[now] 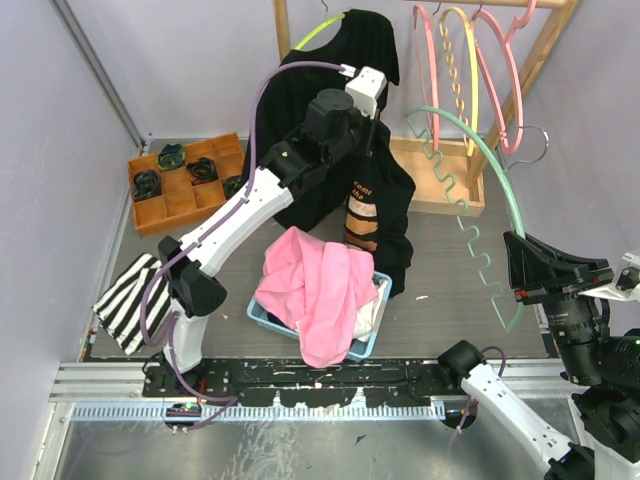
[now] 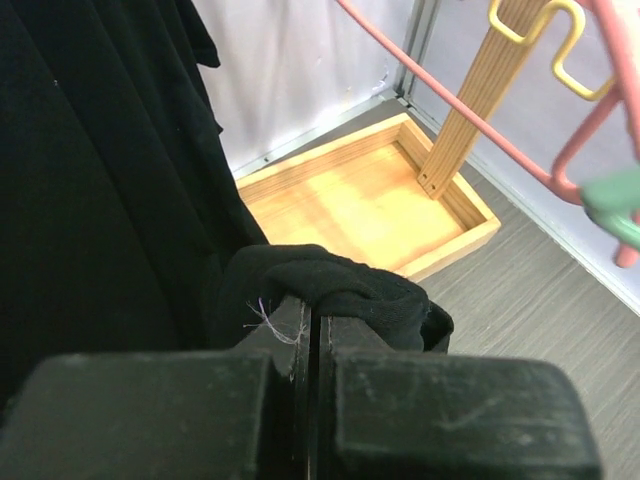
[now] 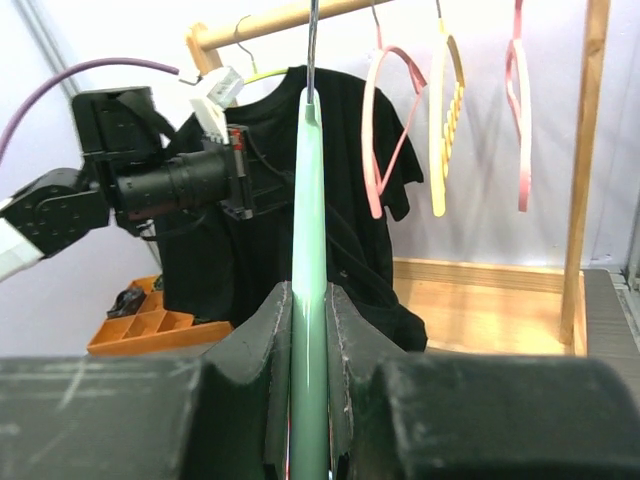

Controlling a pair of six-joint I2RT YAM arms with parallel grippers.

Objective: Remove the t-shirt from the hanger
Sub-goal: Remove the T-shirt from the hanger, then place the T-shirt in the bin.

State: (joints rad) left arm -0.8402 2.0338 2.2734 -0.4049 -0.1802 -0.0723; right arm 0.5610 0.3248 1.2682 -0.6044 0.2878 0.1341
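Note:
A black t-shirt [image 1: 330,110] hangs on a yellow-green hanger [image 1: 318,32] at the left end of the wooden rack. It also shows in the left wrist view [image 2: 100,200] and the right wrist view [image 3: 340,200]. My left gripper [image 1: 372,130] is shut on a bunched fold of the shirt's fabric [image 2: 340,285], its jaws [image 2: 312,315] pressed together. My right gripper [image 1: 515,265] is shut on a bare mint-green hanger [image 1: 480,150], seen edge-on between its fingers [image 3: 308,300], away from the shirt at the right.
Pink and yellow hangers [image 1: 440,60] hang on the rack above its wooden base tray [image 1: 440,180]. A blue basket [image 1: 262,318] holding pink cloth [image 1: 310,285] stands in front of the shirt. An orange sorting tray [image 1: 165,200] and a striped cloth [image 1: 128,300] lie at the left.

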